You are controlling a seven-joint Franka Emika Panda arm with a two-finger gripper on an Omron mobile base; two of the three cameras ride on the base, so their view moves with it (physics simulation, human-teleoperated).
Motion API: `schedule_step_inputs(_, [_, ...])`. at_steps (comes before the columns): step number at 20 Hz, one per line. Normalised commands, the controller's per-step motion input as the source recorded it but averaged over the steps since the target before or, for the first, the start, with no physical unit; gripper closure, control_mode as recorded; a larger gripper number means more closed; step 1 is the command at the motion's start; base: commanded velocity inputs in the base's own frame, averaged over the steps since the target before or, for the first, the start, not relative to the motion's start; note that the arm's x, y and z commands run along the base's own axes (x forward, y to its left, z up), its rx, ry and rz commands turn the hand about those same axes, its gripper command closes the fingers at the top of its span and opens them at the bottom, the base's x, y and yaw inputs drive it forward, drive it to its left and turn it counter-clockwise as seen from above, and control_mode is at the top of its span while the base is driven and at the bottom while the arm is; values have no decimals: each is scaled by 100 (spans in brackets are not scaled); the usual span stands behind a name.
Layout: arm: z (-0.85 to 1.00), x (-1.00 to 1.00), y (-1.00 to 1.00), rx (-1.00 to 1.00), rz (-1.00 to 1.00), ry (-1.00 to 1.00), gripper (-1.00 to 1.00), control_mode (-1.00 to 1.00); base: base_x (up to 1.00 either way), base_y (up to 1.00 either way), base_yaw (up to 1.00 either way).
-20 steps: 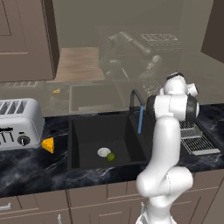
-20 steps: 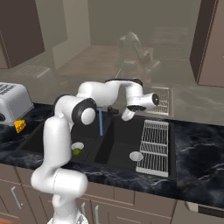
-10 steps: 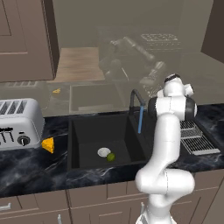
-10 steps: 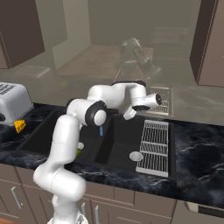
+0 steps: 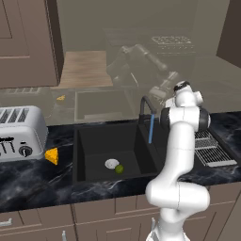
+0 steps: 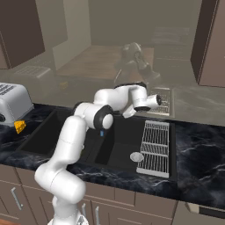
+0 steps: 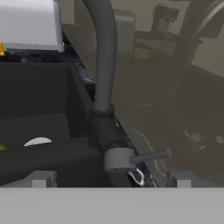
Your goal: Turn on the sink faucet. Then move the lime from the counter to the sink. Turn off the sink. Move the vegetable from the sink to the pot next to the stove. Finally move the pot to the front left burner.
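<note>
While water runs from the sink faucet [image 5: 147, 104], the lime [image 5: 119, 168] lies in the sink [image 5: 89, 141] beside the drain. The arm has swung closer to the tap's lever [image 7: 146, 156], so turning it off seems next. The fingers [image 7: 40, 178] look apart.

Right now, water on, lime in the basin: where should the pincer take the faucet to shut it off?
Probably the thin lever jutting sideways from the valve body at the base of the sink faucet. The pincer is still higher than it, so come down and pinch near the lever's free end.
</note>
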Motion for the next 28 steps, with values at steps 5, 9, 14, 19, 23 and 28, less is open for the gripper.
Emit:
schedule_step_inputs(5, [-21, 20, 18, 4, -4, 9, -100, -100, 0, 0, 0])
schedule_step_inputs(9, [-20, 23, 13, 3, -3, 8, -100, -100, 0, 0, 0])
schedule_step_inputs(14, [-14, 17, 12, 3, -1, 3, -100, -100, 0, 0, 0])
schedule_step_inputs(19, [-11, 13, 21, 1, 0, 1, -100, -100, 0, 0, 0])
schedule_step_inputs(23, [-9, 4, 35, 1, 2, 0, -100, -100, 0, 0, 0])
schedule_step_inputs(28, [-6, 0, 47, 0, 9, 0, -100, -100, 0, 0, 0])
